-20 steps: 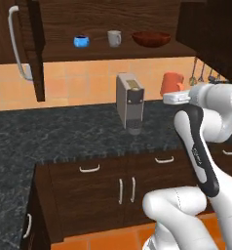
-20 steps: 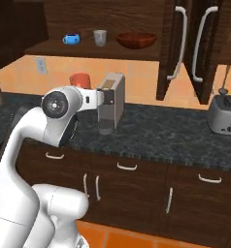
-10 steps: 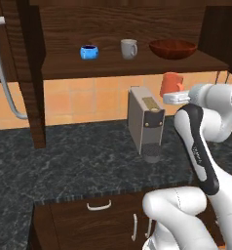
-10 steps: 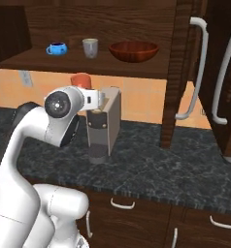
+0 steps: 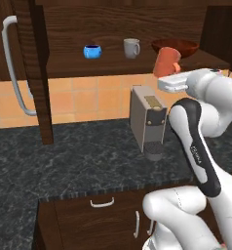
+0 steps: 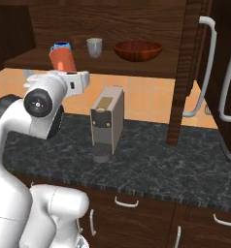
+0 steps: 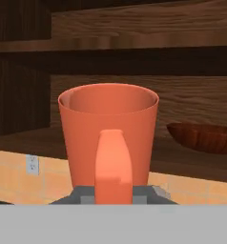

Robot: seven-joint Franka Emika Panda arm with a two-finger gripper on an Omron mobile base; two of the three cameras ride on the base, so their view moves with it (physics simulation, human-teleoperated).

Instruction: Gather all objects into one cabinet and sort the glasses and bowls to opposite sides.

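My gripper [image 5: 165, 74] is shut on the orange-red cup [image 5: 166, 61], holding it upright at shelf height in front of the open dark wood cabinet [image 5: 113, 72]. On the shelf stand the bright-blue cup [image 5: 92, 51], the grey mug [image 5: 131, 48] and the wide reddish-brown bowl [image 5: 183, 45], which the held cup partly covers. From the right side the orange-red cup [image 6: 62, 58] overlaps the blue cup [image 6: 60, 45], with the grey mug [image 6: 94, 47] and bowl [image 6: 137, 50] further right. In the hand view the cup [image 7: 108, 133] faces me handle first, the bowl [image 7: 203, 137] beyond it on the right.
A grey-beige coffee machine [image 5: 147, 119] stands on the dark stone counter [image 5: 79, 161] directly under the shelf and beside my arm. The cabinet door [image 5: 34, 63] hangs open at the left with its long silver handle [image 5: 13, 63]. Drawer fronts [image 6: 137, 213] lie below the counter.
The whole picture has grown and shifted as the base drove closer to the cabinet. The arm has lifted the orange-red cup from below the shelf up to shelf level.
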